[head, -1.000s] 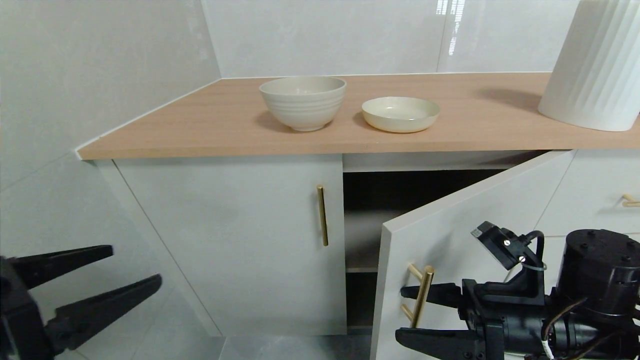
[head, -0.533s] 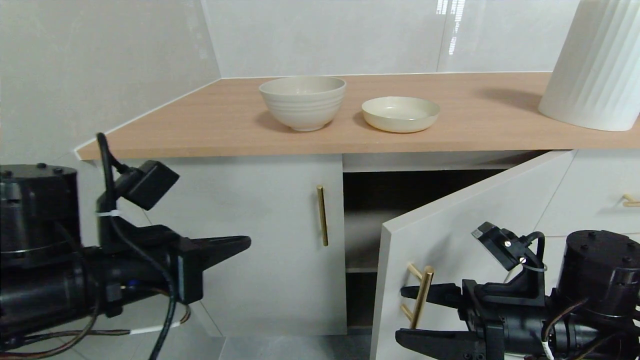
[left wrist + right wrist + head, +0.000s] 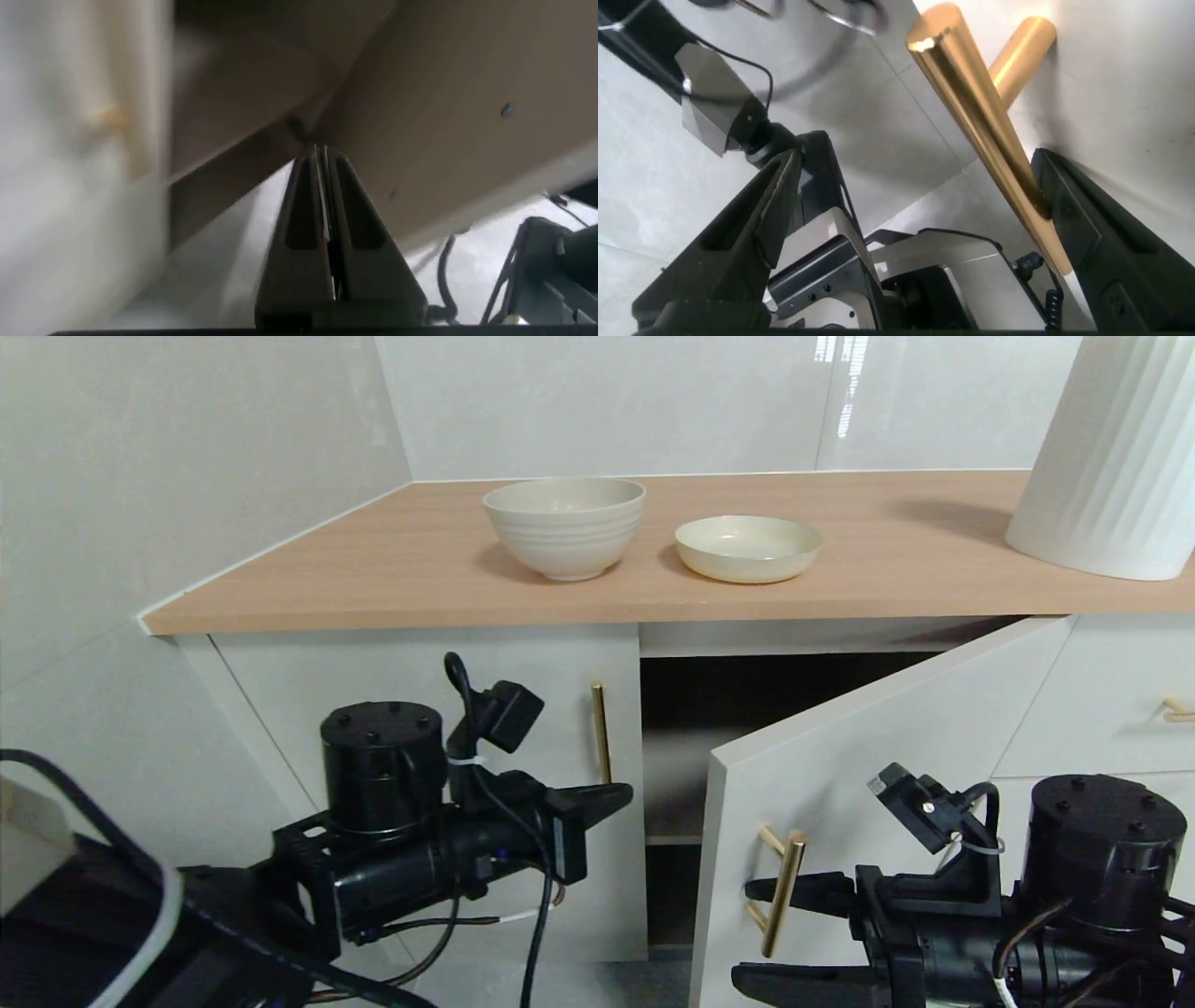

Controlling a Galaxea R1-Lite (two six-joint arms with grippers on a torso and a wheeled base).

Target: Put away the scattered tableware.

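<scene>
A deep cream bowl (image 3: 565, 527) and a shallow cream dish (image 3: 749, 549) stand side by side on the wooden counter (image 3: 373, 579). Below them, the cabinet's right door (image 3: 840, 775) is swung partly open. My right gripper (image 3: 775, 938) is open, with one finger on each side of that door's gold handle (image 3: 782, 896) (image 3: 990, 140) and one of them against the bar. My left gripper (image 3: 611, 798) (image 3: 320, 159) is shut and empty. It sits low in front of the closed left door (image 3: 439, 709), its tip at the edge of the dark opening.
A tall white ribbed container (image 3: 1111, 457) stands on the counter's right end. The left door has a vertical gold handle (image 3: 602, 733) just above my left gripper. A shelf (image 3: 677, 756) shows inside the cabinet. Tiled walls close in the left side and the back.
My left arm has swept in from the far left to the cabinet's middle, and its fingers have gone from open to shut. The right arm has sunk slightly at the handle.
</scene>
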